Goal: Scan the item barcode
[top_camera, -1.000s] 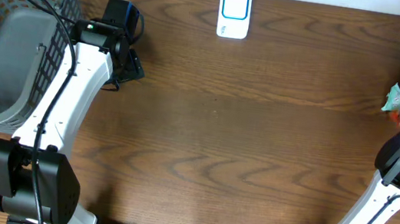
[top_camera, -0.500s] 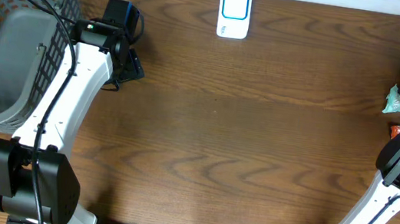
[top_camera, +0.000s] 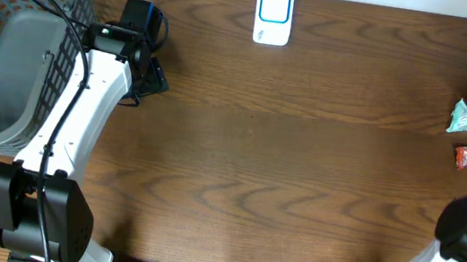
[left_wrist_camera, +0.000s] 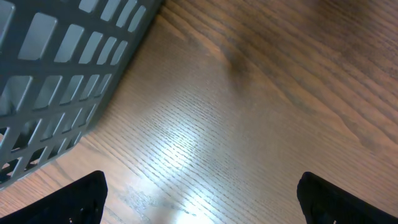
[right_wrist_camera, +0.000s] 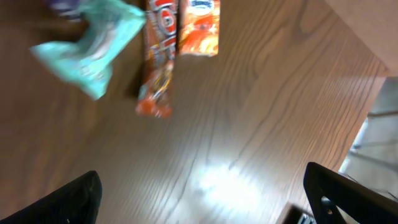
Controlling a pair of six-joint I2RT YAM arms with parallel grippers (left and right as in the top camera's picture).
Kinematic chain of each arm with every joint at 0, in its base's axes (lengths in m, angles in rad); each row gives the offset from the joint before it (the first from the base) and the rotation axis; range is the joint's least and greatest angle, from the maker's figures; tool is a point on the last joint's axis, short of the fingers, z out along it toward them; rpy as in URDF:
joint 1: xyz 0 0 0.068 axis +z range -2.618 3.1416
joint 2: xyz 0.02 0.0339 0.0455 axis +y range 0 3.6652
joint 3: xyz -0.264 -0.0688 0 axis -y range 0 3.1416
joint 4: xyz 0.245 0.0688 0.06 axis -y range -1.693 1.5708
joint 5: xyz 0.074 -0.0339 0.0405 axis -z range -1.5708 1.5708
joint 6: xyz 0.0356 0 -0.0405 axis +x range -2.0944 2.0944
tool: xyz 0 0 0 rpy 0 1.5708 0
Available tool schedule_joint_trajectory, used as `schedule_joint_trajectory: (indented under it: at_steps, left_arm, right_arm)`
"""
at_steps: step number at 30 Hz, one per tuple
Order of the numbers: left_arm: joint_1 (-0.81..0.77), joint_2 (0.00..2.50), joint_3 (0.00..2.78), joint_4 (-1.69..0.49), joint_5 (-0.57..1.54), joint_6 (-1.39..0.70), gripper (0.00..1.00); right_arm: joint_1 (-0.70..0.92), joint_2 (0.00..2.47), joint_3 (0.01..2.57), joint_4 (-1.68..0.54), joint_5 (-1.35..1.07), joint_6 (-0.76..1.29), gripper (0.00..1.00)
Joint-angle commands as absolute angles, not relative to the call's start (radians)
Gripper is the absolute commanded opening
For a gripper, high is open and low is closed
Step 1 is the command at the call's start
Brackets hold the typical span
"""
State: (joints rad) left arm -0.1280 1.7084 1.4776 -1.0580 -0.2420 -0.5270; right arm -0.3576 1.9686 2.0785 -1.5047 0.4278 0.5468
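Right wrist: fingers (right_wrist_camera: pixel 69 202) wide over snack packets (right_wrist_camera: pixel 158 62)

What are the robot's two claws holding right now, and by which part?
Nothing. The left gripper and right gripper are both open and empty; the crinkled teal snack packet lies loose on the wooden table.

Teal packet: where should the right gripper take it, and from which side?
Probably from above, pinching across the end away from the red bar. The teal packet lies flat on the table, so no side gets under it, and the bar crowds its other end.
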Motion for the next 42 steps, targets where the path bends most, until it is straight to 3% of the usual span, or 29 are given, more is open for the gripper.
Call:
schedule_joint_trajectory:
  at_steps: [1,11,23,30,42]
  left_arm:
    - [-0.128,1.719,1.477,-1.061,-0.251,-0.539,0.98]
    - [-0.128,1.719,1.477,-1.061,-0.251,-0.539,0.98]
    - [-0.128,1.719,1.477,-1.061,-0.251,-0.539,0.98]
    - [-0.128,1.719,1.477,-1.061,-0.251,-0.539,0.98]
    - [-0.128,1.719,1.477,-1.061,-0.252,-0.539,0.98]
  right_arm:
    - [-0.282,1.888,2.077,-1.540,0.401,0.533,0.99]
    - [-0.026,1.493,1.809,-1.528,0.551,0.550,0.99]
    - [0.292,0.901,1.315,-1.449,0.452,0.564,0.99]
    - [0.303,0.720,1.287,-1.502,0.239,0.564,0.99]
    - [0.303,0.659,1.286,-1.528,0.229,0.564,0.99]
